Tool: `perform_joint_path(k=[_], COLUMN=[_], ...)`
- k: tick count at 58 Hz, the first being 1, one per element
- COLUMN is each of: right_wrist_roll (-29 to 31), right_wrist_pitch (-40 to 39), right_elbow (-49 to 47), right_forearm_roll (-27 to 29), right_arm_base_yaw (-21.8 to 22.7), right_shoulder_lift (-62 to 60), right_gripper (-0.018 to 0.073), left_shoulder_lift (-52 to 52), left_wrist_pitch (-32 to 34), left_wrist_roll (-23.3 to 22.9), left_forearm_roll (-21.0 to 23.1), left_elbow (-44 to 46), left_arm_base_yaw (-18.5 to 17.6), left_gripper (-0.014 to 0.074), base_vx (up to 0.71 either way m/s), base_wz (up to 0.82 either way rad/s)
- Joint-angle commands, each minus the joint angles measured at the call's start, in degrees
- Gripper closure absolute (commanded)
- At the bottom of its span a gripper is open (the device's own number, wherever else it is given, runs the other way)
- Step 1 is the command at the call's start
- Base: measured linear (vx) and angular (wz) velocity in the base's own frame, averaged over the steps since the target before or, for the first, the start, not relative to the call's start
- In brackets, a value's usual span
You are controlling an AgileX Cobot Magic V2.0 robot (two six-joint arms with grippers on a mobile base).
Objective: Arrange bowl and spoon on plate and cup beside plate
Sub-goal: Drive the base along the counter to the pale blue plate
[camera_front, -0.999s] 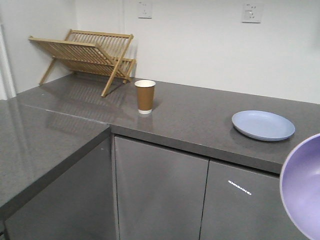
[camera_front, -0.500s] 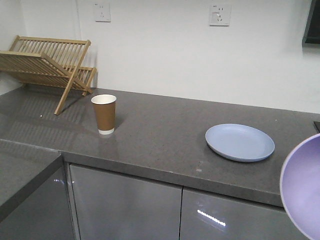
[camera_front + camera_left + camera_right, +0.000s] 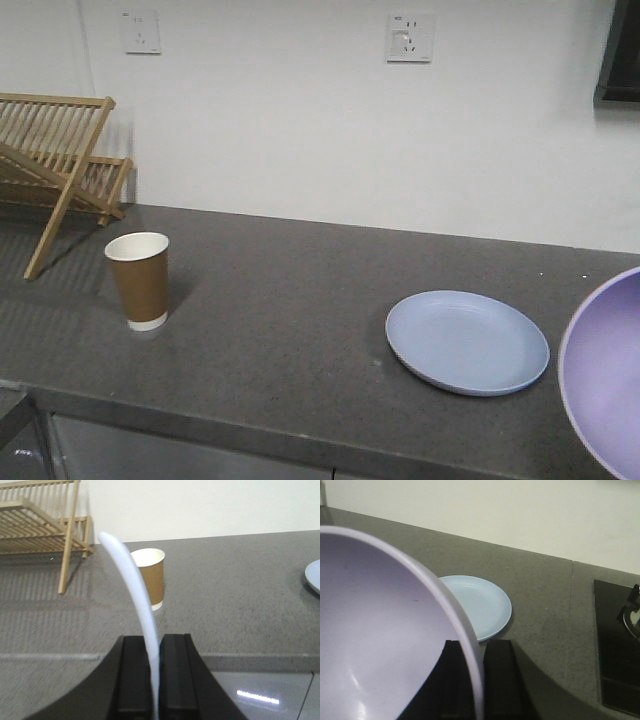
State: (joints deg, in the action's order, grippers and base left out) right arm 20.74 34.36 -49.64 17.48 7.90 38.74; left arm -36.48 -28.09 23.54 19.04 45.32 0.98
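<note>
- Since a second ago the counter has come closer in the front view. The cup [image 3: 140,280] and plate [image 3: 467,342] have slid left and now look larger, and the cabinet doors have almost dropped out of sight. The bowl [image 3: 605,375] has kept its place at the right edge.
- You carry the lavender bowl in the air, off the front edge of the countertop [image 3: 280,300], near the plate but not over it. The right gripper [image 3: 479,652] pinches the bowl's rim between nearly closed jaws, with the bowl tipped on its side.
- To set it down well, I would carry it over the plate's middle and roll the wrist until the base faces down. Lower it until it rests, and only then let go, because a rim grip can let it swing.
- The left gripper [image 3: 155,645] is clamped on the handle of the pale spoon [image 3: 135,595], which stands upright and curves away toward the cup.
- Keep the spoon back until the bowl is seated, and keep the two arms from crossing.
- The light-blue plate lies flat and bare. The brown paper cup stands upright well to its left, so it needs to be brought alongside later.
- Beyond them are a wooden dish rack [image 3: 50,170], two wall sockets [image 3: 410,37] and a black hob [image 3: 617,645].
- No brand, label or writing can be read; the cup is plain.
</note>
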Motion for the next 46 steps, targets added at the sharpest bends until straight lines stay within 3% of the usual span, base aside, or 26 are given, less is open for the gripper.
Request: perform_joint_path(k=[1,46], right_wrist_roll=[0.4,0.4], right_wrist_pitch=[-4.9,-4.9], right_elbow=[-1.6,-1.6], right_forearm_roll=[0.8,0.8], right_arm_base_yaw=[0.2,0.2], right_shoulder_lift=[-0.1,-0.1], right_gripper=[0.0568,0.0568], left_shoulder_lift=[-0.2,-0.2], left_wrist_pitch=[4.4,4.4], left_wrist_roll=[-0.1,-0.1], left_forearm_roll=[1.3,1.3], left_elbow=[1.4,1.4], left_arm_base_yaw=[-0.4,-0.4], left_gripper=[0.0596,0.0596], base_vx=[0.34,0.27], base_wz=[-0.23,-0.31])
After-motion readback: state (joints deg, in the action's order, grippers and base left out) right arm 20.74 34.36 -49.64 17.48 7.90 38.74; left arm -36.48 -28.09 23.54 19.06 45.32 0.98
